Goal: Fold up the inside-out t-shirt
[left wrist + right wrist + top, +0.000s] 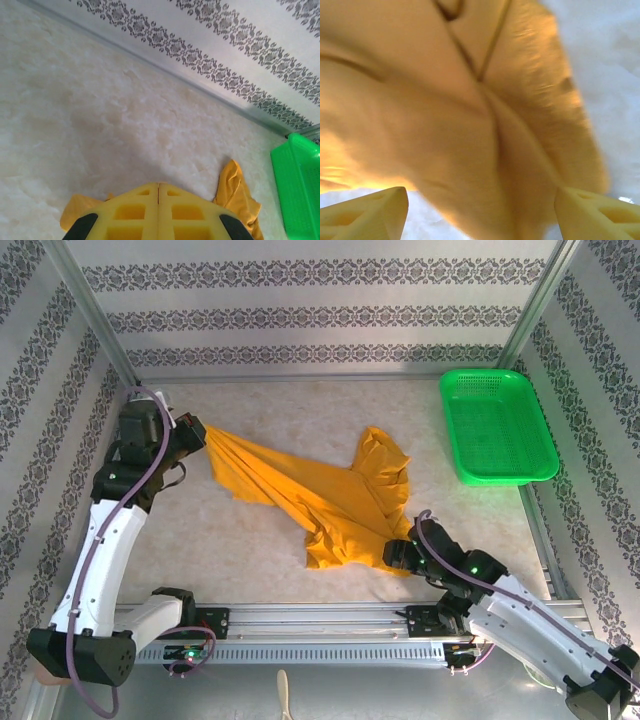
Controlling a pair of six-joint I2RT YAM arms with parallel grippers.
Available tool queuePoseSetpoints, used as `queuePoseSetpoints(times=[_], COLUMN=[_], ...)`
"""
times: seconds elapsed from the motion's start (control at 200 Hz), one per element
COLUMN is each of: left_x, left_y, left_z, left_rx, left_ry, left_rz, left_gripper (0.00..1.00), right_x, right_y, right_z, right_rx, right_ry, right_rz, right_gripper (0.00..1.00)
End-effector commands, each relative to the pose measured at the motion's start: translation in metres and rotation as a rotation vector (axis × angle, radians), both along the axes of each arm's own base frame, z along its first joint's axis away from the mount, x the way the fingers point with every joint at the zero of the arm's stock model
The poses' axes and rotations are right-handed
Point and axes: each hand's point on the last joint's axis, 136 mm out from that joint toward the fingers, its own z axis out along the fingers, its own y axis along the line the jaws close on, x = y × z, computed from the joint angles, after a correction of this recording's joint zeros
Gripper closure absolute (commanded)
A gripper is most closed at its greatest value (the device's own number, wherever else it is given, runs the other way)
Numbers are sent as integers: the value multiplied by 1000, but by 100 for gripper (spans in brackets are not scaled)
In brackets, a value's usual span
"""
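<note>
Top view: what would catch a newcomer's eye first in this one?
A crumpled orange t-shirt sprawls across the middle, one corner stretched taut to the left and pinched in the shut left tool. The right tool sits open at the t-shirt's near edge. A bright green basket stands in the far right corner.

Green basket (pixel 497 425) on the table (pixel 300 405)
The basket sat empty at the marbled table's far right corner.
</note>
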Motion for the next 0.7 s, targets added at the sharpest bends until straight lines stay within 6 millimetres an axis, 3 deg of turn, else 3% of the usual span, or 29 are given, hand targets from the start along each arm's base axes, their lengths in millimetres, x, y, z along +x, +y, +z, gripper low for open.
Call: queuePoseSetpoints(times=[0.0,0.2,0.46,0.58,0.699], left_x=[3,7,9,8,8], left_y=[6,10,12,13,17], left_z=[12,14,10,10,9], left_rx=[-6,-12,-29,-31,-36], left_ry=[-18,-25,-19,-20,-22], left_rz=[14,17,9,10,18], left_gripper=[100,100,100,100,100], right_x=[12,18,16,16,20], right_y=[-1,23,47,56,62], right_z=[3,-8,-9,-14,-18], right_rx=[-41,7,25,35,26], right_ry=[-27,2,-10,0,11], right_rz=[-5,48,118,137,146], right_gripper=[22,21,27,39,62])
